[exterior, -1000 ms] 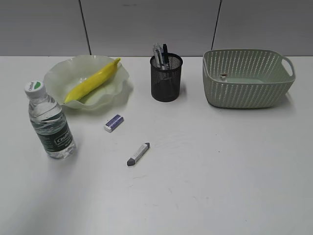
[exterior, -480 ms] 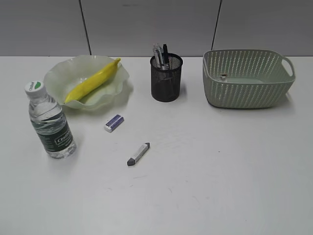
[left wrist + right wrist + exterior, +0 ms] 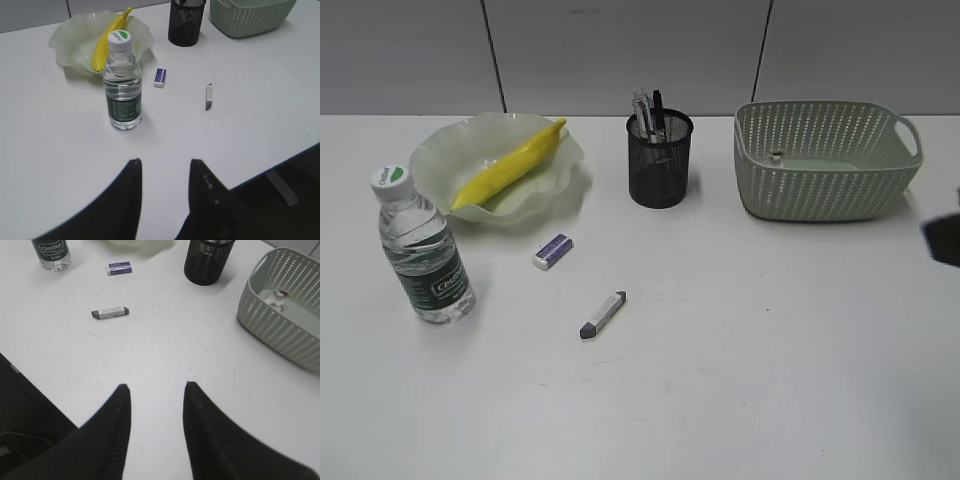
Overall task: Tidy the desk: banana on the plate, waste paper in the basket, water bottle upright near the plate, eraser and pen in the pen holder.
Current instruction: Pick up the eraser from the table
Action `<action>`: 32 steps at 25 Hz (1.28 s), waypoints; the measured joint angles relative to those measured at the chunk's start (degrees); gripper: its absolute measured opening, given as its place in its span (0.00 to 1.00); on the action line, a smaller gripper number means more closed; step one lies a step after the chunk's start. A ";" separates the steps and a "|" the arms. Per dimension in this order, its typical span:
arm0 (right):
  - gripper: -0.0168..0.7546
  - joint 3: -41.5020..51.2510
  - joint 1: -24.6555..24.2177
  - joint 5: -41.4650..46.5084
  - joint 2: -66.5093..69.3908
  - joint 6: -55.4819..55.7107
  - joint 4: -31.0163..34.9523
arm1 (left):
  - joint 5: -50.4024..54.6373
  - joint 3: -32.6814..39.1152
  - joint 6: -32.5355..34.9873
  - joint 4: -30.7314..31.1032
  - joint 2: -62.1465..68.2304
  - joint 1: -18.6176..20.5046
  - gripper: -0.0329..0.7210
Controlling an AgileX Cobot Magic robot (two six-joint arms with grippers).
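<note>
The banana [image 3: 510, 165] is found lying in the plate [image 3: 440, 150] at the desk's [image 3: 770, 350] ten o'clock corner. The bottle [image 3: 420, 250] is seen upright just beside the plate, at its seven o'clock. The holder [image 3: 660, 160] stands at the desk's twelve o'clock, with pens [image 3: 648, 112] upright inside it. A purple-and-white eraser [image 3: 552, 251] lies on the bare desk at the holder's seven o'clock, and a grey-and-white pen [image 3: 603, 314] lies near it, at its five o'clock; neither is touched. The basket [image 3: 825, 190] sits at the desk's two o'clock; a small pale scrap [image 3: 276, 299] is noted on its floor in the right wrist view, though its nature cannot be confirmed.

The left gripper [image 3: 165, 172] is observed with fingers parted and nothing between them, above the desk at the bottle's six o'clock. The right gripper [image 3: 156, 395] is likewise spread and empty, above bare desk at the basket's seven o'clock.
</note>
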 joint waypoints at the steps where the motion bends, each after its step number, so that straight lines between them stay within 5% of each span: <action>1: 0.40 -2.40 0.00 -0.55 5.07 -0.60 0.00 | -0.14 0.00 -0.01 -0.13 0.00 0.00 0.36; 10: 0.42 -34.35 0.00 5.03 47.47 -1.87 1.76 | -0.37 0.00 0.12 -0.20 0.00 -0.05 0.36; 19: 0.64 -65.87 -0.05 18.11 79.28 -1.89 9.71 | -0.37 0.00 0.17 -0.20 0.00 -0.05 0.36; 25: 0.79 -70.93 -0.05 12.88 90.38 -4.33 14.45 | -0.37 0.00 0.17 -0.20 0.00 -0.05 0.36; 32: 0.81 -70.95 -0.05 2.79 98.09 -11.81 16.60 | -0.37 0.00 0.17 -0.20 0.00 -0.05 0.36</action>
